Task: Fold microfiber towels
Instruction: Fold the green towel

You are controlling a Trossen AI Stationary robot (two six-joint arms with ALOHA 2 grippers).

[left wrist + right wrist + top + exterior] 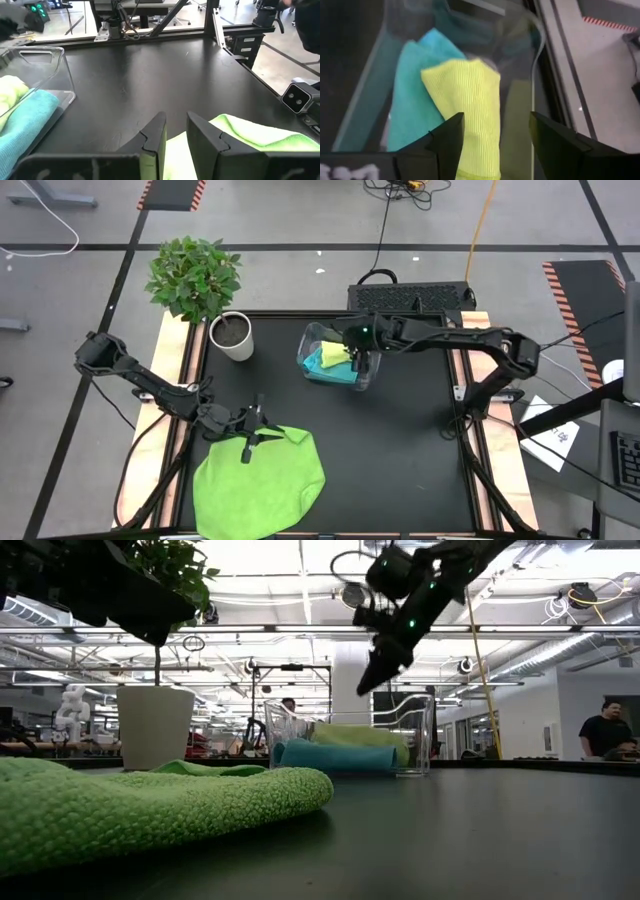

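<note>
Right gripper (495, 145) fingers apart; left gripper (175, 145) low.

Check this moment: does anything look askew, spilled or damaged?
Nothing spilled or damaged. The bright green microfiber towel overhangs the table's near edge, left gripper at its corner. The folded turquoise towel and pale yellow-green towel lie overlapped in the clear plastic bin.

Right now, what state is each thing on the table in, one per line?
bright green towel: lying on the table, one corner beneath the open left gripper.
pale yellow-green towel: folded, in the clear bin.
turquoise towel: folded, in the bin beneath the yellow-green one.
right gripper: open, above the bin, holding nothing.
potted plant: upright.
</note>
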